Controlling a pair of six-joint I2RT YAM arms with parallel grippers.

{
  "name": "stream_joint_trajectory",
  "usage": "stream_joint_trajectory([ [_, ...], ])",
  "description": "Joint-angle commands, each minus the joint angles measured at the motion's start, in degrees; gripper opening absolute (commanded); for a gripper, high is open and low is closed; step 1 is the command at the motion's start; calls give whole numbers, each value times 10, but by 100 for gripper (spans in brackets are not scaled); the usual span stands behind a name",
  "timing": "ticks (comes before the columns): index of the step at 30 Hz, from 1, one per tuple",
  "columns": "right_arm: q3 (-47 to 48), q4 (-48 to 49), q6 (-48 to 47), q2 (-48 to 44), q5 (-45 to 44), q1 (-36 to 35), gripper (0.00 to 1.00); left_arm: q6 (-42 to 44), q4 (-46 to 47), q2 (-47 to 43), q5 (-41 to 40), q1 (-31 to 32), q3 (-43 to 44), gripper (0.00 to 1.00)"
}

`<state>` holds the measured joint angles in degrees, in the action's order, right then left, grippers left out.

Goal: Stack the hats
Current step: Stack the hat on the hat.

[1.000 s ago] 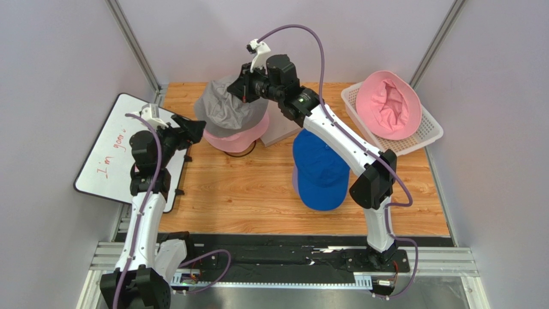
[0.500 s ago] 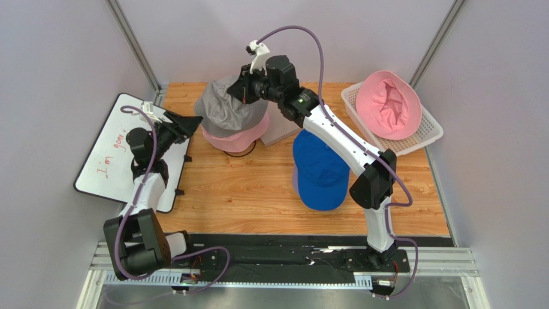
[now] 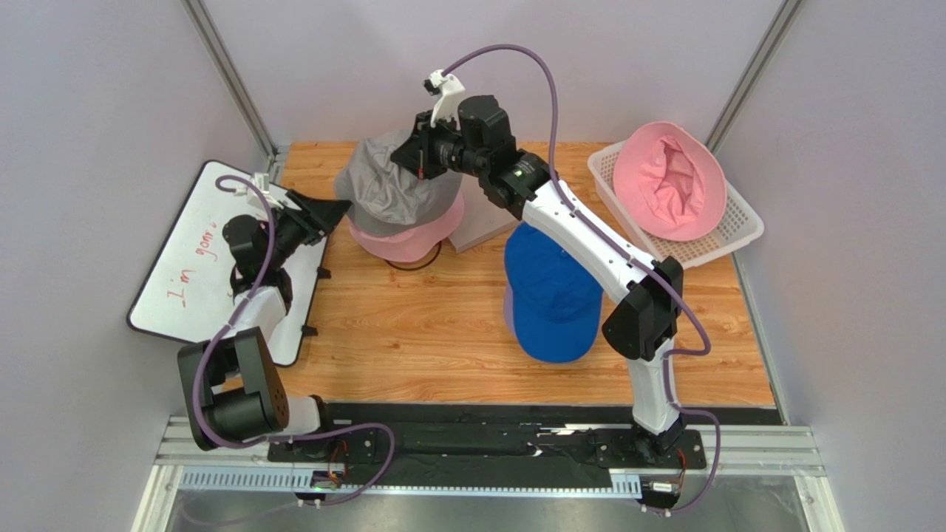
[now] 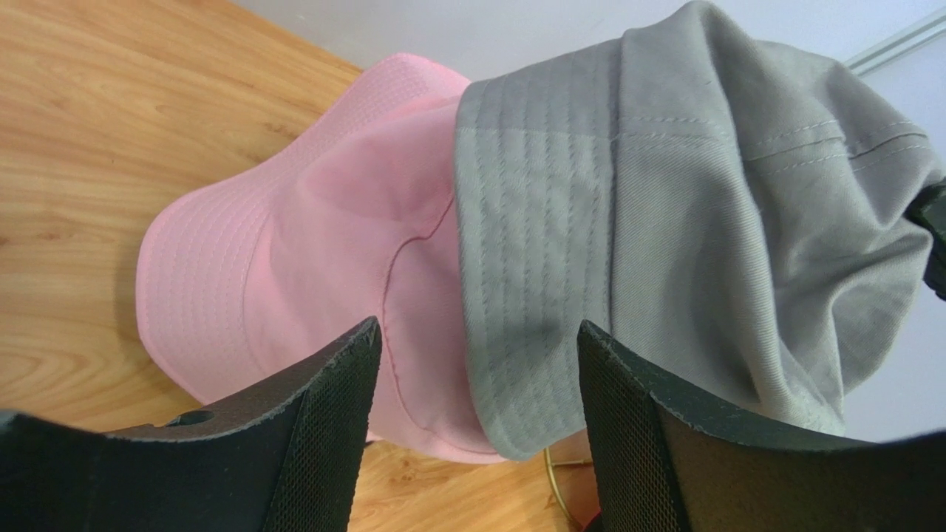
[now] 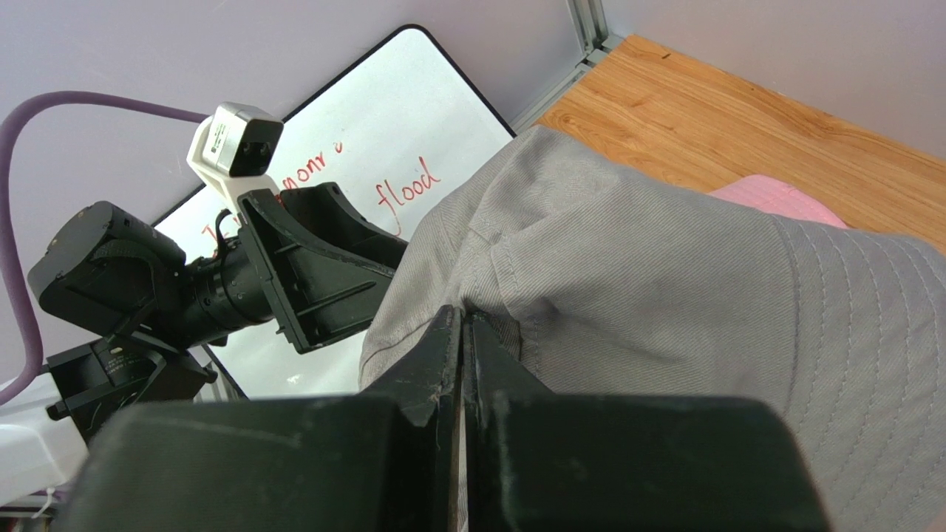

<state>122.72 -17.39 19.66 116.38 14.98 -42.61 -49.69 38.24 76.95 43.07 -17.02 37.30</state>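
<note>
From above, you see your right gripper (image 3: 425, 155) pinching the crown of the grey bucket hat (image 3: 383, 191), which drapes over the pink cap (image 3: 413, 242) at the far left of the table (image 3: 422, 333). Your left gripper (image 3: 336, 211) sits just beside the grey brim. At the left wrist, the fingers (image 4: 322, 410) stand apart, grasping nothing, both hats just ahead. At the right wrist, the fingers (image 5: 422, 366) are clenched on a grey fold.
</note>
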Motion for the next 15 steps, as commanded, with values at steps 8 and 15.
stream_joint_trajectory([
  [8, 5, -7, 4, -19, 6, -4, 0, -12, 112, 40, 30, 43, 55, 64],
  [15, 5, -10, 0, -20, 4, -1, 0, 3, 90, 31, 11, 43, 50, 44],
])
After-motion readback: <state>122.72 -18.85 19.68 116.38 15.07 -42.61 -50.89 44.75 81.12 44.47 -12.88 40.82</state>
